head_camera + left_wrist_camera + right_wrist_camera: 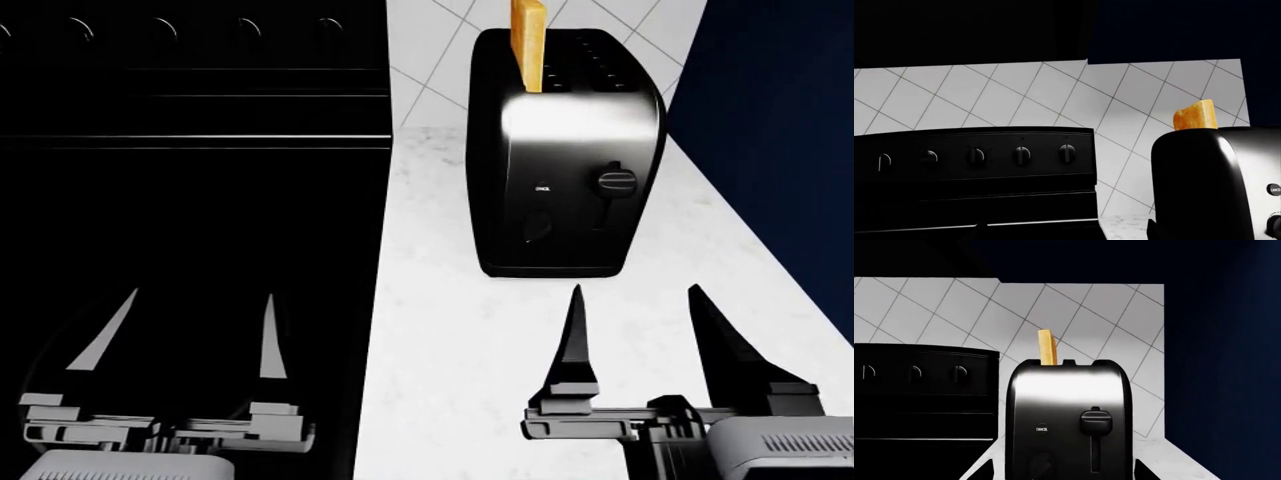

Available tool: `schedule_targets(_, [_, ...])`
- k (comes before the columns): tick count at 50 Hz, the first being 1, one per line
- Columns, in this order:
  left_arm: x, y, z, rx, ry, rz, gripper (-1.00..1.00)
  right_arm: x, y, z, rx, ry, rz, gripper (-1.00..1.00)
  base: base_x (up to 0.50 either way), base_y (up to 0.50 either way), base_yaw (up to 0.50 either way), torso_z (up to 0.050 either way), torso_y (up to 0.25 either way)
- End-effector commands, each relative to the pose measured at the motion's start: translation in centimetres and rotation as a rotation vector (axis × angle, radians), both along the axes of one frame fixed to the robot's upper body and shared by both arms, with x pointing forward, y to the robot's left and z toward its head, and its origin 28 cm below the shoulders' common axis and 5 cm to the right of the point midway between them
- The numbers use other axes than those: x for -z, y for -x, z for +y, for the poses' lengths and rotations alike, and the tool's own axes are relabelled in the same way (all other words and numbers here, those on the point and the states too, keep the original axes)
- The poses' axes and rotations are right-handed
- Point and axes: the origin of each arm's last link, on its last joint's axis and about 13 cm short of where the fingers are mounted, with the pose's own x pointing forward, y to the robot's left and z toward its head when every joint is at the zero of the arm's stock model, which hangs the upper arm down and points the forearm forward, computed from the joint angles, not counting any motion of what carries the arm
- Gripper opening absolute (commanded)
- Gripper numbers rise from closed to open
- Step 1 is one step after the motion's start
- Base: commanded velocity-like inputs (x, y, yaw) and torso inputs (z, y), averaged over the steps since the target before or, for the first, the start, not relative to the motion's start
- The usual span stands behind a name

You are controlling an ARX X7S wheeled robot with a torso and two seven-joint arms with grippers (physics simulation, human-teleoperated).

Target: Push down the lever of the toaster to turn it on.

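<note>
The glossy black toaster point(561, 150) stands on the white counter, its silvery face towards me. A slice of toast point(529, 40) sticks up from one slot. The lever point(615, 181) sits at the top of its thin vertical slot. In the right wrist view the toaster point(1067, 390) is straight ahead, with the lever point(1095, 421) raised. My right gripper point(635, 292) is open and empty, a short way in front of the toaster and roughly in line with the lever. My left gripper point(200, 295) is open and empty over the black stove. The toaster also shows in the left wrist view point(1207, 180).
A black stove point(187, 150) with a row of knobs point(1021, 155) fills the left side. The white speckled counter point(454, 340) runs between it and a dark blue wall point(787, 150) on the right. A tiled backsplash point(954, 315) lies behind. A dark wedge-shaped dial point(534, 225) sits low on the toaster's face.
</note>
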Motion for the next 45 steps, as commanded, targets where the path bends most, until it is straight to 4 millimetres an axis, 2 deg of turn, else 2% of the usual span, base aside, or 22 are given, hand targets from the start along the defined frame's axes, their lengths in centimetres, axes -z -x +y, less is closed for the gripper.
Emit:
schedule_targets(1, [0.3, 0.2, 0.2, -0.001, -0.001, -0.001, 1.0, -2.0, -1.1, -0.7, 0.046, 0.018, 0.061, 1.0, 0.0, 0.0, 0.0, 0.0, 0.0])
schedule_targets(4, [0.5, 0.2, 0.4, -0.001, -0.001, 0.002, 1.0, -4.1, -2.5, -0.9, 0.095, 0.067, 0.105, 1.0, 0.0, 0.0, 0.0, 0.0, 0.0])
schedule_targets(10, [0.5, 0.2, 0.7, -0.001, 0.01, -0.002, 1.0, -7.5, -5.2, -1.1, 0.029, 0.084, 0.26, 1.0, 0.0, 0.0, 0.0, 0.0, 0.0])
schedule_targets(17, [0.4, 0.4, 0.8, 0.006, 0.013, -0.005, 1.0, -9.7, -8.0, -1.6, 0.112, 0.114, 0.318, 1.0, 0.0, 0.0, 0.0, 0.0, 0.0])
schedule_targets(26, [0.4, 0.4, 0.8, 0.008, 0.013, -0.004, 1.0, -11.4, -9.4, -1.9, 0.144, 0.126, 0.351, 1.0, 0.0, 0.0, 0.0, 0.0, 0.0])
schedule_targets(45, [0.3, 0.4, 0.8, 0.01, 0.015, -0.004, 1.0, -12.2, -10.7, -1.9, 0.097, 0.106, 0.44, 1.0, 0.0, 0.0, 0.0, 0.0, 0.0])
